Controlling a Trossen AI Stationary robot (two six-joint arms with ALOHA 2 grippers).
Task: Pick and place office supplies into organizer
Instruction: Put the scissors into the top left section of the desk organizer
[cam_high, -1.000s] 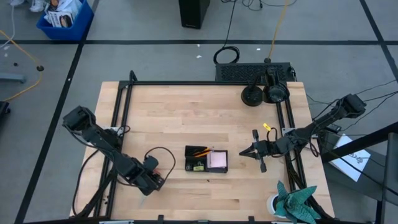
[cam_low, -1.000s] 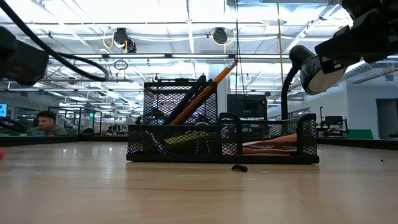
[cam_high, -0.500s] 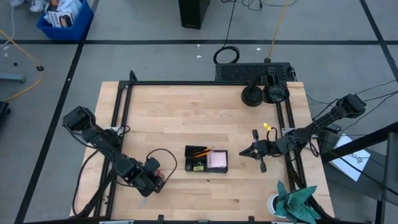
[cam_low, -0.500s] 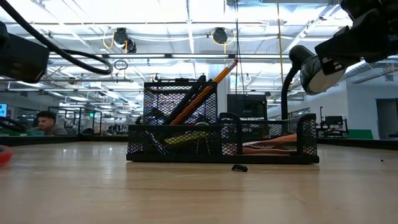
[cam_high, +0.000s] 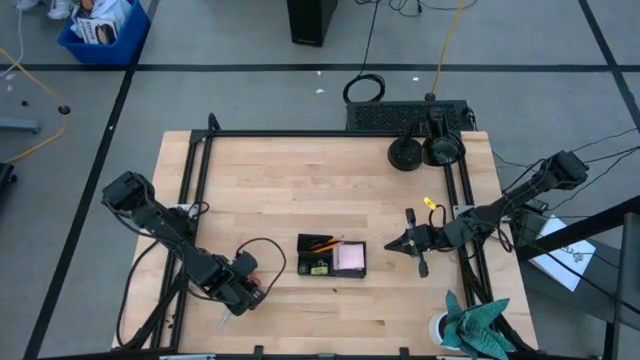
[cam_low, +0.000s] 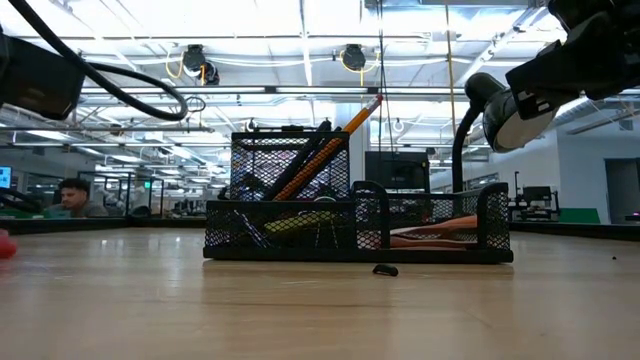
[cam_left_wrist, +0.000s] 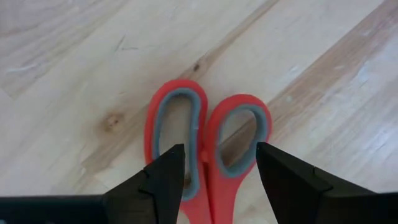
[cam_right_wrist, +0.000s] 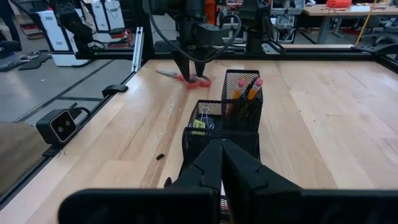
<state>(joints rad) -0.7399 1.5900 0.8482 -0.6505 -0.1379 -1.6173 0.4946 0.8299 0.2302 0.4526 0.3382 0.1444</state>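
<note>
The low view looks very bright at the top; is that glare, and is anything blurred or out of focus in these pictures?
Low view: ceiling strip lights glare behind the organizer, leaving it in silhouette. Left wrist view: the scissors are sharp, the gripper's fingers soft. Right wrist view: its own fingers blur.

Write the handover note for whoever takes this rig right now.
Left end effector: open, fingers straddling the red-handled scissors, which lie flat on the table left of the organizer; not gripped yet.
Right end effector: shut, empty, waiting to the right of the organizer.
Done: orange pencils and a pink pad are in the organizer.
Left: close on the scissors, lift, place them in the organizer. A small black item, likely a binder clip, lies on the table beside the organizer.
</note>
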